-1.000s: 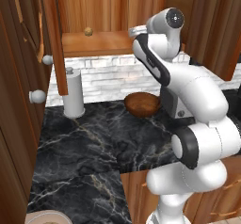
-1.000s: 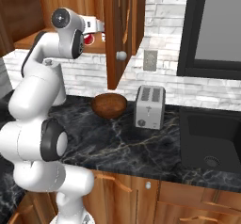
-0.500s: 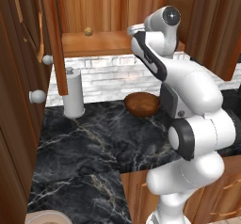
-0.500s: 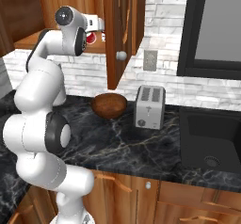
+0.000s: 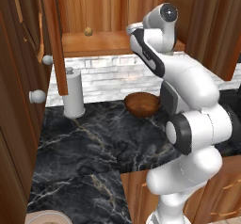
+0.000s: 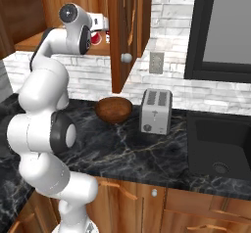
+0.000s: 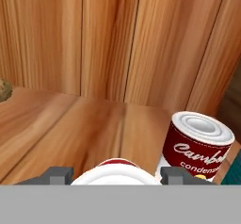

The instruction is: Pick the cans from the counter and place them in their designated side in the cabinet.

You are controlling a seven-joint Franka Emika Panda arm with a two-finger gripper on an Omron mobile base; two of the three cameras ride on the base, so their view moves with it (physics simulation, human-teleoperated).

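We see the hand closed on a red-and-white can. On the cabinet shelf, a dark red can reads "Cam… condense…" in white script.

In the hand view, the dark red can standing on the cabinet shelf carries white script reading "Cambell" or similar, cut off at its right edge, with "condensed" in smaller white letters beneath. Nothing else can be read.
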